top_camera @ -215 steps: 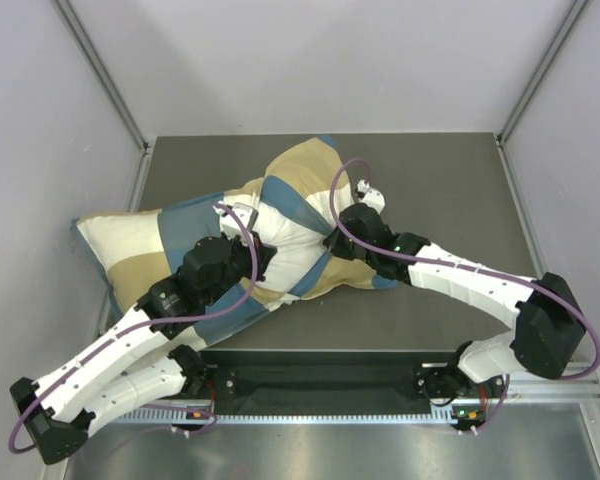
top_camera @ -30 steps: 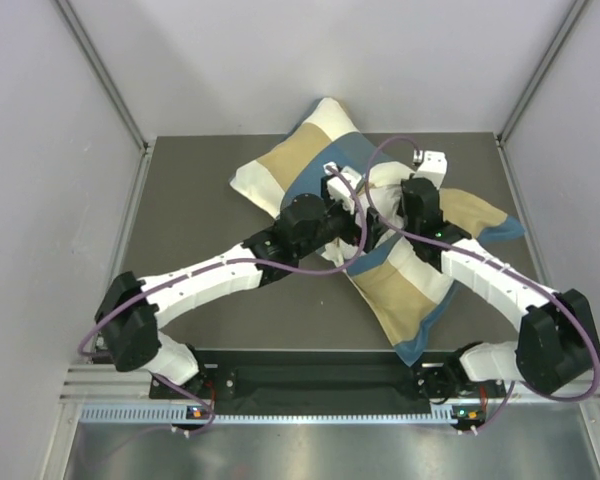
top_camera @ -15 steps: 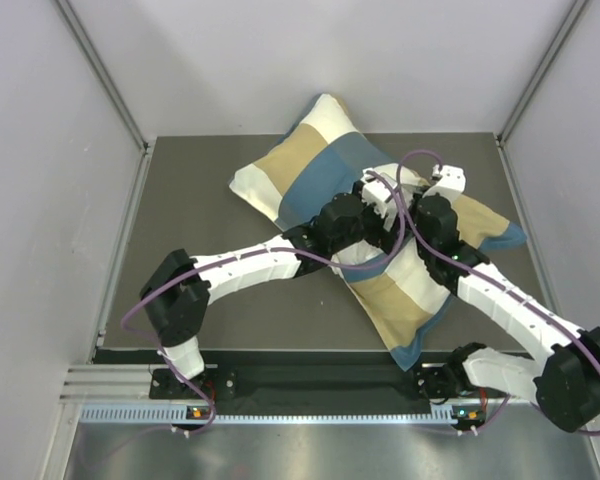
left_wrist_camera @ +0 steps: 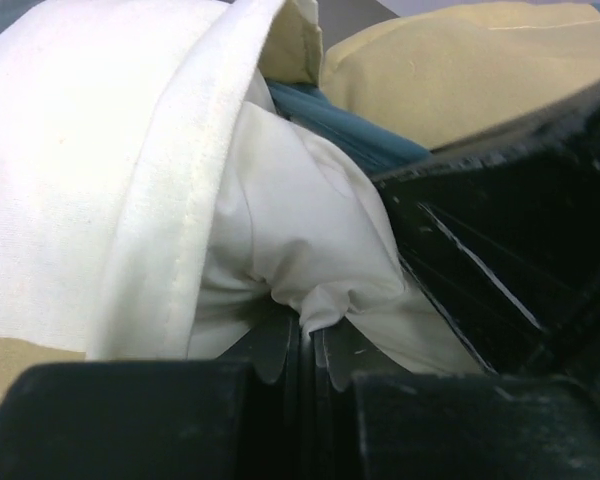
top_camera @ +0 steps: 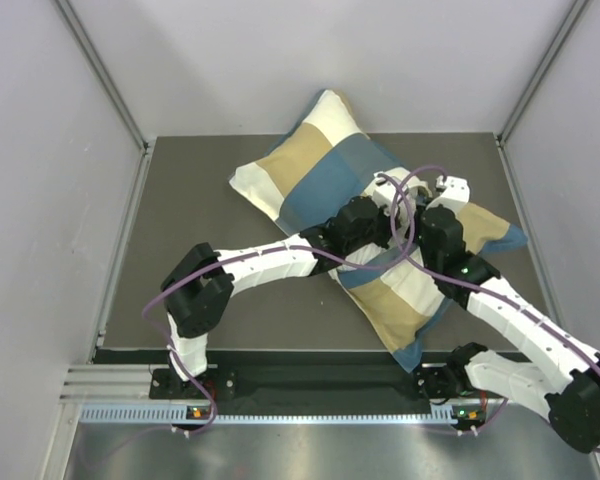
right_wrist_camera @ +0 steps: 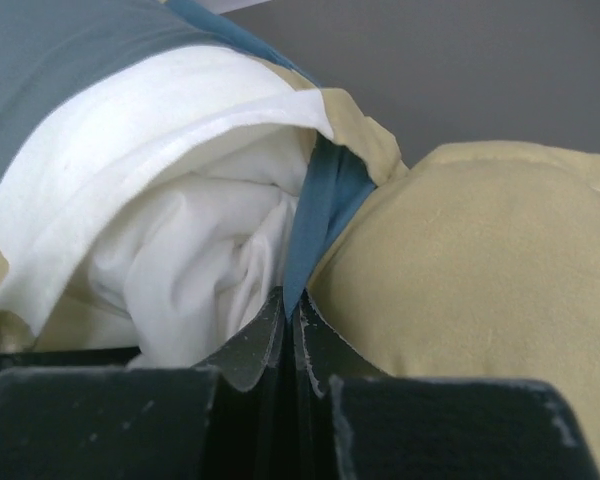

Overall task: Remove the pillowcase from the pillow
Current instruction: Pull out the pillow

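We are looking into a robotics lab cell; pale panels (top_camera: 280, 60) are walling in a dark table (top_camera: 190, 200); aluminium struts (top_camera: 102, 72) are running up the corners; two cabled robot arms (top_camera: 265, 262) are sitting on a metal rail (top_camera: 320, 412).

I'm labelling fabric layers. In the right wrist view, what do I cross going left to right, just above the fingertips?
The cream band of the pillowcase → bunched white pillow → blue edge → tan panel.
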